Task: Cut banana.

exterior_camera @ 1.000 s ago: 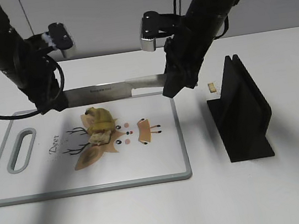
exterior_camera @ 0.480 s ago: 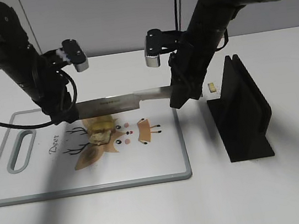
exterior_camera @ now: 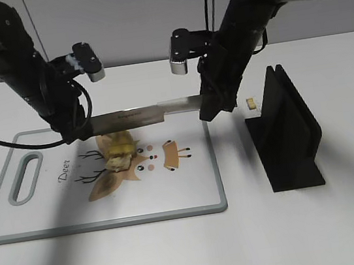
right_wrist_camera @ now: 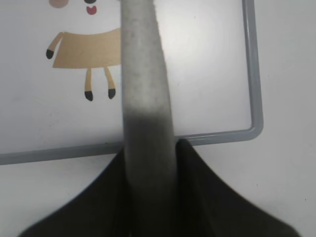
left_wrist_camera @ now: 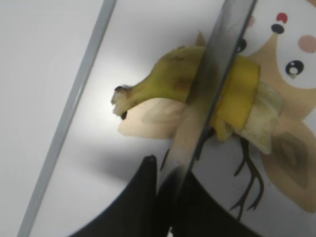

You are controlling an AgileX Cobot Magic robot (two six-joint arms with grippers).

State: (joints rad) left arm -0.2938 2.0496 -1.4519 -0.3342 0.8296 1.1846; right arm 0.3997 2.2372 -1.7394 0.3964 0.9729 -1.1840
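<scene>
A partly peeled banana point(exterior_camera: 118, 151) lies on the white deer-print cutting board point(exterior_camera: 57, 218). A long knife point(exterior_camera: 132, 117) hangs level just above it, held at both ends. My left gripper point(exterior_camera: 75, 131) is shut on the blade's tip end. My right gripper point(exterior_camera: 206, 106) is shut on the grey handle. In the left wrist view the blade point(left_wrist_camera: 224, 59) crosses the banana point(left_wrist_camera: 170, 79) between its stem and the peeled part, and the jaws point(left_wrist_camera: 168, 180) pinch it. In the right wrist view the handle point(right_wrist_camera: 144, 74) runs out from the jaws point(right_wrist_camera: 150, 158) over the board point(right_wrist_camera: 254, 74).
A black knife holder point(exterior_camera: 287, 131) stands on the table right of the board. A small pale scrap point(exterior_camera: 251, 103) lies beside it. The board has a handle slot point(exterior_camera: 25, 178) at its left end.
The knife came down and to the right onto the banana, then rose slightly. Both grippers moved with it and kept their hold.
</scene>
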